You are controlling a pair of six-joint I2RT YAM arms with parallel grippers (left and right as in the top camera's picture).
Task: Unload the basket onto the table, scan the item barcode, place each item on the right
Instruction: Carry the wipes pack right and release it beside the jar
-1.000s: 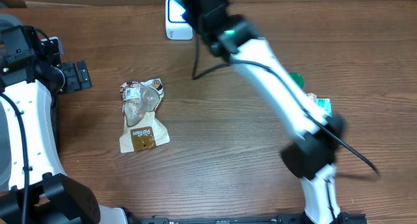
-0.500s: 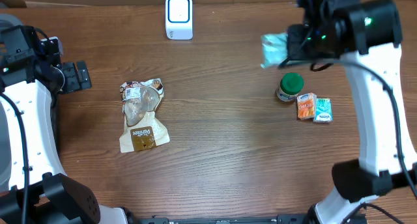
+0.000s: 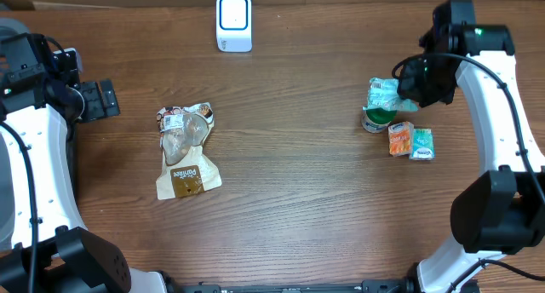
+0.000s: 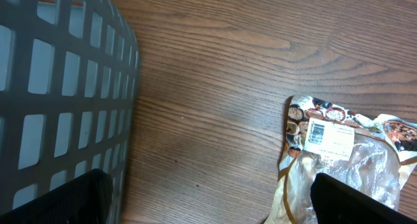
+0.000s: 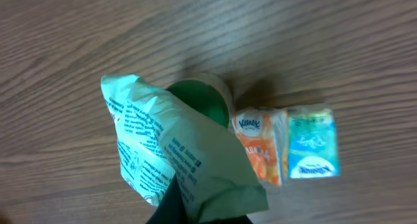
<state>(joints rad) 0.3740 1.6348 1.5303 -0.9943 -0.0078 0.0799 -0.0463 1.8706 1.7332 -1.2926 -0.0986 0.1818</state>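
My right gripper (image 3: 415, 82) is shut on a pale green printed packet (image 3: 383, 94) at the right of the table. In the right wrist view the packet (image 5: 176, 152) hangs from the jaws of the gripper (image 5: 195, 212), over a green-lidded jar (image 5: 202, 100). The white scanner (image 3: 233, 22) stands at the back middle, far from the packet. My left gripper (image 3: 98, 99) is open at the left, beside a brown snack bag (image 3: 186, 148). In the left wrist view the gripper (image 4: 208, 201) has bare wood between its fingers, and the bag (image 4: 345, 159) shows a white barcode label (image 4: 319, 134).
An orange tissue pack (image 3: 399, 140) and a blue-green one (image 3: 421, 144) lie side by side right of the jar (image 3: 373, 121). A grey slatted basket (image 4: 58, 87) stands close on the left of my left gripper.
My right arm swung from the scanner at the back to the right side, carrying the packet down over the jar. The left arm and snack bag stayed put.
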